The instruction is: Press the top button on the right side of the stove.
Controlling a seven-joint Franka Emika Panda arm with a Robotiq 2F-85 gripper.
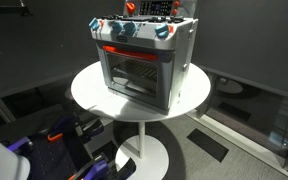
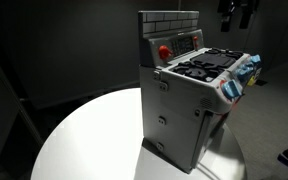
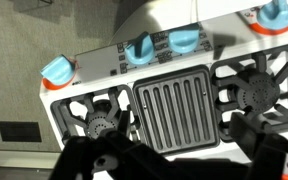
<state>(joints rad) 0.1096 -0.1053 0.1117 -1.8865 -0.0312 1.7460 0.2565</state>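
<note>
Silver-grey plastic forms the body of the stove (image 1: pixel 144 65), which stands upright off-centre on the round white table (image 1: pixel 89 85), its glass door and red handle bar (image 1: pixel 134 52) turned toward the table's near edge in that exterior view. This off-centre placement leaves little clearance to the near edge. The gripper (image 2: pixel 239 15) hangs above the stove's knob side, well apart from it and touching nothing. In the wrist view the gripper (image 3: pixel 184 162) enters from the bottom with its fingers (image 3: pixel 99 160) spread wide and empty over the ribbed centre grille (image 3: pixel 174 105), and the blue knobs (image 3: pixel 139 47) lie beyond. The jaws stand apart, holding nothing. A press is better made with one narrow contact face, so closing them or offsetting one finger would probably be needed. A round red button (image 2: pixel 165 52) sits on the raised back panel (image 2: pixel 169 20), at the panel end opposite the gripper. Whether this is the required top button on the right side cannot be confirmed from these views. The task appears to be in its approach phase, with no contact made. Main risk: a finger striking a knob or tipping the light stove toward the table edge.
</note>
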